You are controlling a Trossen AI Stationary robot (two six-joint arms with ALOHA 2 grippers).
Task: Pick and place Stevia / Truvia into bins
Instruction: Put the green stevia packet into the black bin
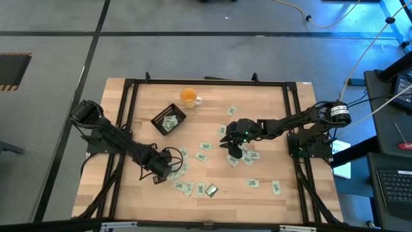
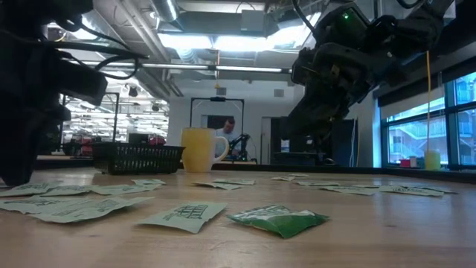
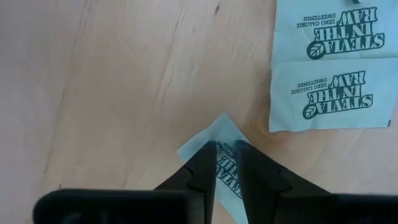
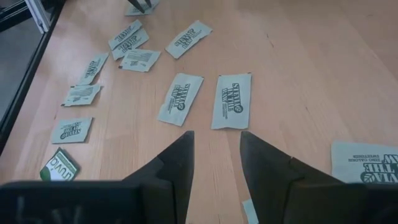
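Several pale green Stevia sachets (image 1: 205, 156) lie flat and scattered on the wooden table. A darker green Truvia sachet (image 1: 210, 189) lies near the front edge. The black bin (image 1: 168, 120) at the far left has a few sachets in it. My left gripper (image 1: 165, 169) points straight down at the near left, over one sachet (image 3: 219, 134), its fingers a narrow gap apart. My right gripper (image 1: 232, 147) hangs open above the table's middle, slanting down, with nothing between its fingers. Two sachets (image 4: 180, 98) (image 4: 232, 101) lie just ahead of it. My left gripper comes down from above onto one Stevia sachet that lies flat on the table. Its two fingertips (image 3: 205, 163) stand on the sachet's face, one on each side of a printed strip (image 3: 227, 167) that shows in the gap. One corner (image 3: 221, 121) sticks out beyond the tips.
An orange cup (image 1: 188, 97) with a white handle stands by the bin at the far edge. Black frame rails (image 1: 125, 122) run along the table's sides. Two more sachets (image 3: 333, 68) lie close to my left gripper. Bare wood lies to the far right.
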